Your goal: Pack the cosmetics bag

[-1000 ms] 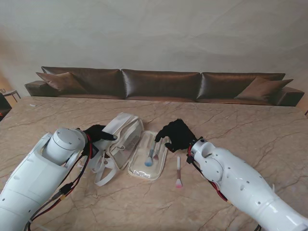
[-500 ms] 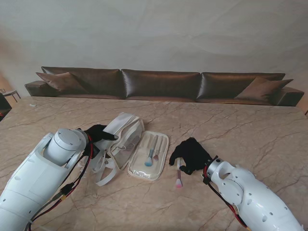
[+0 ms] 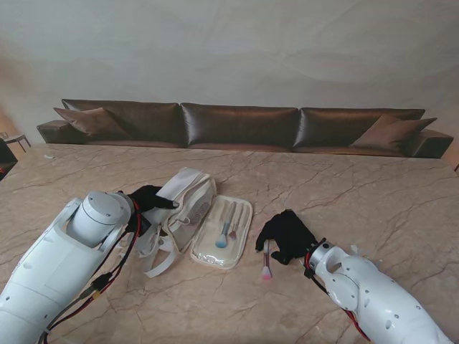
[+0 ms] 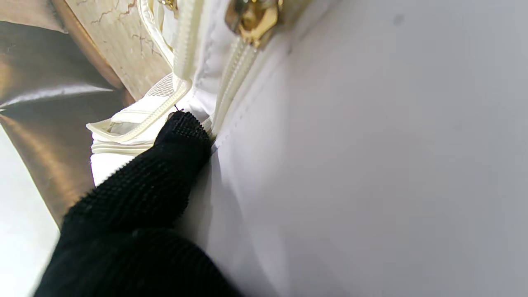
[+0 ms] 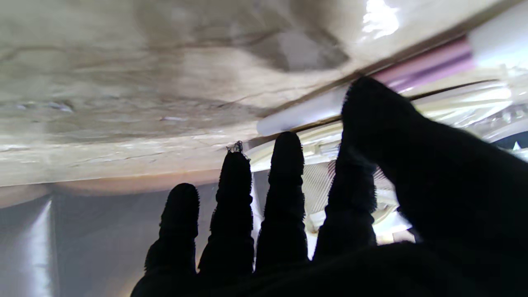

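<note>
Marble table (image 3: pixel 373 193), left hand (image 3: pixel 147 198) gripping white bag (image 3: pixel 188 203), right hand (image 3: pixel 285 235) spread over pink-tipped brush (image 3: pixel 266 259).

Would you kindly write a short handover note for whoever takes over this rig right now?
Left hand: fingers pressed on the white cosmetics bag by its zipper; a real grip cannot be confirmed.
Right hand: open, fingers spread, over the loose pink brush on the marble table; not grasped.
Clear brush case, right of the bag, lies open with two brushes inside.
Done: nothing visibly in the bag.
Left: pick up the loose brush, put the items in the bag, zip it.
</note>
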### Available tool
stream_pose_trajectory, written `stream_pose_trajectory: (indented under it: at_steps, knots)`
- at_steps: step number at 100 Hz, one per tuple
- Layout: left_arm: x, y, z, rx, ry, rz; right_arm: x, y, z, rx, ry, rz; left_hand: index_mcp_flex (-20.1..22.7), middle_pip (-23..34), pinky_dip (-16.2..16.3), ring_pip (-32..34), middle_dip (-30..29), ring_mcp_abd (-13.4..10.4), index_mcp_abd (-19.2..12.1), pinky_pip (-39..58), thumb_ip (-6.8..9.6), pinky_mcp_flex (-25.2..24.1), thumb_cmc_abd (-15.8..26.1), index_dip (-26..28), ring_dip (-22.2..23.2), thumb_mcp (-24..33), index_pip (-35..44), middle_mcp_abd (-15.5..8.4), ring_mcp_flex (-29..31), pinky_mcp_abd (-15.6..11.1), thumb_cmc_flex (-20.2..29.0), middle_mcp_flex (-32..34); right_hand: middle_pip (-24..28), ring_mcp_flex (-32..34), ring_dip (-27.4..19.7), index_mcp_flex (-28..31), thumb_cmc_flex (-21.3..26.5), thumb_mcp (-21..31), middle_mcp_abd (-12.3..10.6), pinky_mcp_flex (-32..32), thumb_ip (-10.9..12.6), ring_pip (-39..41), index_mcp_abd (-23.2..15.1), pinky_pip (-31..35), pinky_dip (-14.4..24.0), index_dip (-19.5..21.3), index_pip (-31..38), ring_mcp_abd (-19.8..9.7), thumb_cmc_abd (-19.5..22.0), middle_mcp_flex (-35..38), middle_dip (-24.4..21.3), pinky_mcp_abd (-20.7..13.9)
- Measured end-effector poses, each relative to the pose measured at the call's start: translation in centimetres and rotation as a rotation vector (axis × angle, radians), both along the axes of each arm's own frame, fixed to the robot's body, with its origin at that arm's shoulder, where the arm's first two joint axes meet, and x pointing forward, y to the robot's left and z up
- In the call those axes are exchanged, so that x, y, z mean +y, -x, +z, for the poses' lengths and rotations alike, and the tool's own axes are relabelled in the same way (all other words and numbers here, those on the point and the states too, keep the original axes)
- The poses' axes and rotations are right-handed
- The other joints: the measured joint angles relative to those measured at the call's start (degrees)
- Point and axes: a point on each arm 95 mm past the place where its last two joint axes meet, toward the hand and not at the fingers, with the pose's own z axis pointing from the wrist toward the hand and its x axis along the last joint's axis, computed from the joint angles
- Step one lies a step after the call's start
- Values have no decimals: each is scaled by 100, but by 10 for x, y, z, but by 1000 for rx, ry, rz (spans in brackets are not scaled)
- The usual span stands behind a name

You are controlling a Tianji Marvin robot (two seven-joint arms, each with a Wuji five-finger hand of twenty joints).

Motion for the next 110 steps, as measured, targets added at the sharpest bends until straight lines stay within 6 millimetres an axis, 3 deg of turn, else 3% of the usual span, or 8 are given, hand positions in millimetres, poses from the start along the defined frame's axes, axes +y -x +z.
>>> stream_pose_trajectory:
  at_steps: [10,18,24,38,58,95,102,110]
  knots:
    - [0,1,0,1,1,1,-2,-3,-2,-10,-7,-15,0,0,0,0,0,0,0,0,0,0,1,0,0,-1,0,1,0,0,1,-4,0,0,-6,0,0,0,-2,0,96,53,-8,0,0,36,1,0,0,0,10,2]
    - [0,2,0,3,1,0,-2,-6,-2,8,5,-15,-1,0,0,0,0,0,0,0,0,0,1,0,0,-2,0,1,-1,0,1,-4,-33,0,-7,0,0,0,-235,0,158,58,-10,19,0,73,2,0,-2,-155,95,2]
    - [0,2,0,3,2,1,-1,-8,-1,12,11,-9,-1,0,0,0,0,0,0,0,0,0,1,0,0,-3,0,1,-1,0,1,-4,-37,0,-7,0,0,0,-109,0,158,59,-39,24,-2,75,2,0,-58,-54,27,5]
    - [0,3,0,5,2,4,-1,-12,-7,24,12,-9,-1,0,0,0,0,0,0,0,0,0,1,-2,0,-4,0,1,-1,0,1,-4,-37,-1,-11,167,-32,30,-135,0,-192,60,-224,24,-55,75,158,0,-148,-54,26,5]
    - [1,4,1,7,1,3,1,-16,-7,-2,15,-12,-3,0,0,0,0,0,0,0,0,0,2,-4,0,-7,0,1,-1,0,2,-4,-37,-1,-11,466,-87,-68,-86,0,-858,68,-581,92,-57,-404,727,0,-202,-46,25,6]
    - [1,4,1,8,0,0,3,-17,-2,-13,52,13,-4,0,0,0,4,0,0,-1,0,0,2,-5,0,-9,0,1,-1,0,3,-4,13,4,-11,1235,-80,-88,-155,1,-932,126,-1040,123,-57,-1282,1481,0,-495,246,25,6]
    - [1,4,1,8,1,0,3,-16,-1,-16,67,28,-4,0,0,0,8,0,0,-1,0,0,2,-5,0,-9,0,1,-1,0,3,-4,13,4,-11,1234,-80,-87,-155,1,-933,126,-1040,124,-59,-1233,1489,0,-474,247,26,1]
    - [1,4,1,8,1,0,4,-16,0,-4,92,51,-4,0,0,0,13,0,0,-1,0,0,2,-5,0,-9,0,1,-1,0,3,-4,13,-132,-35,1023,-71,-75,-155,2,-933,132,-1040,56,-71,-469,1256,0,-119,236,25,-45]
